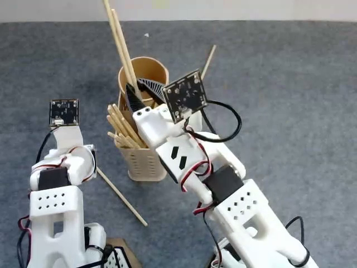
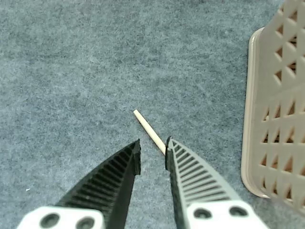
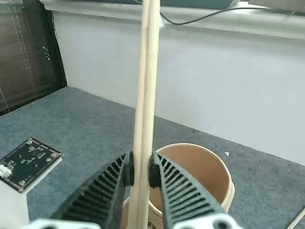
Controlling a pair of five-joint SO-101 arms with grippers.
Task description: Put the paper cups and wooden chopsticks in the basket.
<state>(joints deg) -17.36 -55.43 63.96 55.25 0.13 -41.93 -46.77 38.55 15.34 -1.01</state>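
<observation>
A beige perforated basket stands mid-table with a brown paper cup and several wooden chopsticks in it. My right gripper is shut on two chopsticks that stand upright over the cup; its wrist view has the pair between the right gripper's fingers, above the cup. My left gripper hangs open just above the carpet, left of the basket. The end of a loose chopstick lies beyond its fingertips. That stick runs along the carpet.
Another chopstick lies on the grey carpet behind the basket, to the right of the cup. The left arm's body stands close to the basket's left side. Open carpet stretches to the far left and right.
</observation>
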